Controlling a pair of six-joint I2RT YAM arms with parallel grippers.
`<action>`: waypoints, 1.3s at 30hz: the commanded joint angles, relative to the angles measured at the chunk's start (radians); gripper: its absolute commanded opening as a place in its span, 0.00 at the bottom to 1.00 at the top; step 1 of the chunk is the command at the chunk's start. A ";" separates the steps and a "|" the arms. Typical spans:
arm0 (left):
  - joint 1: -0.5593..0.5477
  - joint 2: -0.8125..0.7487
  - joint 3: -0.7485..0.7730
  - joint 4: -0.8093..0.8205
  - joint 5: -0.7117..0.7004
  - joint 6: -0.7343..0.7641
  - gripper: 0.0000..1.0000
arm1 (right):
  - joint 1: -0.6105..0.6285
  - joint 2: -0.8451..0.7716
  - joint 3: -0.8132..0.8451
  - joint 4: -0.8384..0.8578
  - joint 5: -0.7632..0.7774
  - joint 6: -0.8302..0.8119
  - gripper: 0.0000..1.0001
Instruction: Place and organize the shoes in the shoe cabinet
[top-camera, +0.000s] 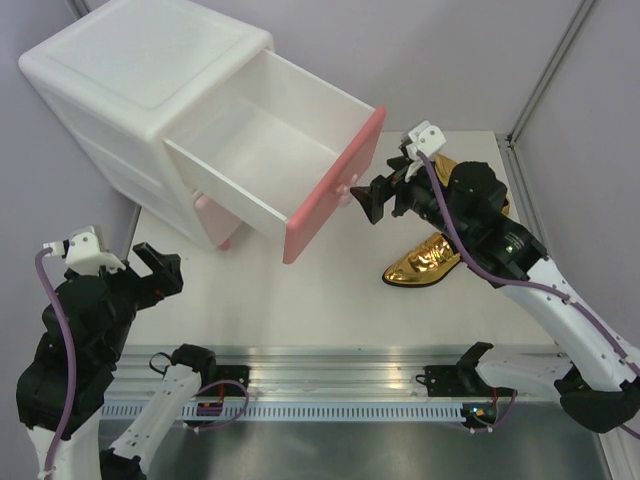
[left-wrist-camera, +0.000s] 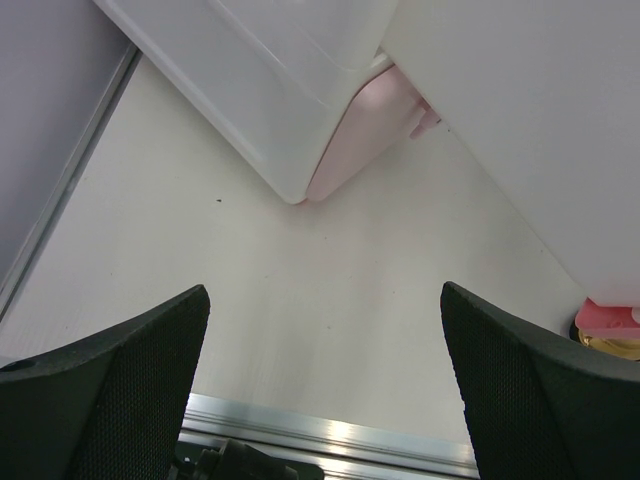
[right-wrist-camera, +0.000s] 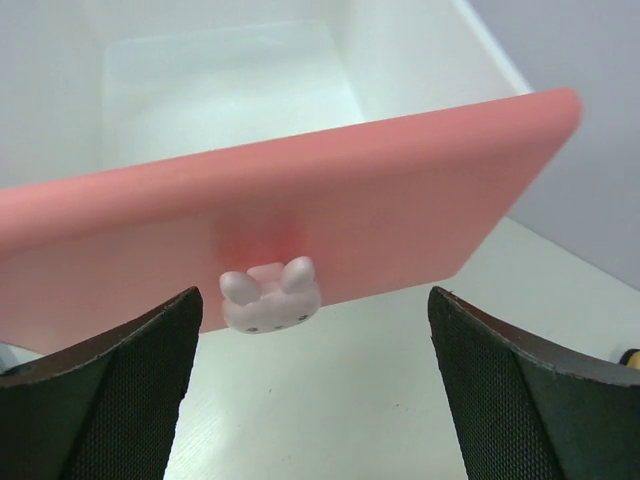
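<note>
The white shoe cabinet (top-camera: 140, 90) stands at the back left with its upper drawer (top-camera: 265, 150) pulled far out; the drawer looks empty inside. Its deep pink front (top-camera: 335, 185) carries a bunny knob (right-wrist-camera: 270, 297). My right gripper (top-camera: 372, 203) is open and empty, just in front of that knob, not touching it. A gold shoe (top-camera: 425, 262) lies on the table under my right arm; a second gold shoe (top-camera: 450, 168) shows partly behind the arm. The green shoes are out of view. My left gripper (top-camera: 158, 268) is open and empty, near the cabinet's lower pale pink front (left-wrist-camera: 365, 130).
A metal rail (top-camera: 330, 380) runs along the table's near edge. Grey walls and a frame post (top-camera: 545, 70) bound the table at the back and right. The pulled-out drawer overhangs the table's middle.
</note>
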 joint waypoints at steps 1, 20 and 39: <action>-0.003 0.023 0.027 0.039 0.007 -0.010 1.00 | -0.004 -0.071 0.062 -0.077 0.141 0.043 0.97; -0.003 0.057 -0.018 0.110 0.063 0.041 1.00 | -0.154 -0.024 -0.044 -0.278 0.718 0.260 0.95; -0.003 0.012 -0.056 0.125 0.154 0.089 1.00 | -0.843 0.515 0.027 -0.139 0.074 0.167 0.90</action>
